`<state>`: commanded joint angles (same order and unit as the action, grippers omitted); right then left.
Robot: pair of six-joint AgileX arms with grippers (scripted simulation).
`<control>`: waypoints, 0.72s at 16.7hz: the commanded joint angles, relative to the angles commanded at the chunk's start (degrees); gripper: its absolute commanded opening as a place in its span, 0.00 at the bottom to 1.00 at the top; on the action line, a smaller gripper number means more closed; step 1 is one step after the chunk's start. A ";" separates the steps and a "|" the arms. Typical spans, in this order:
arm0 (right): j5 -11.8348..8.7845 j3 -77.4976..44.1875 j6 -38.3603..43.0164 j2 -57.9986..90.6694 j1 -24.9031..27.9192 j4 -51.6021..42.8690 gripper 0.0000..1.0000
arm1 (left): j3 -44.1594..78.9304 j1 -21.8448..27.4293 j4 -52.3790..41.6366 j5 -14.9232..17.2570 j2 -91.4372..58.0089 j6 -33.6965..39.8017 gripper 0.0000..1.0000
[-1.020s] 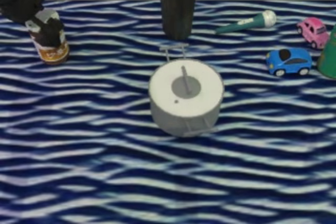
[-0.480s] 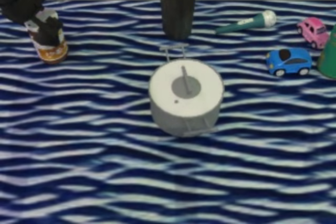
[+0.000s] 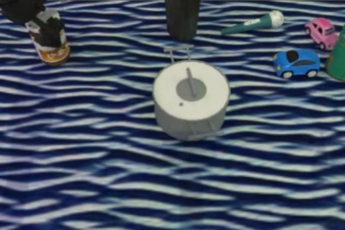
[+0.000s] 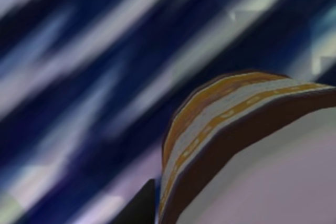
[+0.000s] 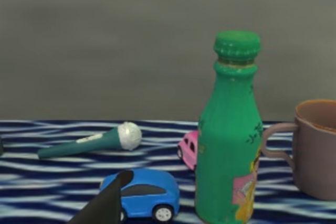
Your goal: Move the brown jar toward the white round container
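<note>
Upper left of the top view: left gripper point(image 3: 47, 29) clamped on the brown jar point(image 3: 51, 49), now slightly raised and nudged compared with a second ago — grasp made, carry barely begun. White round container point(image 3: 191, 100) at centre, well apart. Right gripper point(image 5: 105, 203) parked off frame right; finger spread impossible to tell.
</note>
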<state>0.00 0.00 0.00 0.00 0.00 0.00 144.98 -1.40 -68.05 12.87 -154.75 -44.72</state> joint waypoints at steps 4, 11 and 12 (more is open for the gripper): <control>0.00 0.00 0.00 0.00 0.00 0.00 1.00 | -2.21 -0.45 0.22 -0.07 2.28 -0.02 0.00; 0.00 0.00 0.00 0.00 0.00 0.00 1.00 | -24.50 -1.54 1.80 -0.22 22.30 -0.42 0.00; 0.00 0.00 0.00 0.00 0.00 0.00 1.00 | -27.87 -1.74 2.01 -0.24 25.39 -0.50 0.00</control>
<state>0.00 0.00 0.00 0.00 0.00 0.00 117.11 -3.13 -66.04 12.63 -129.36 -45.22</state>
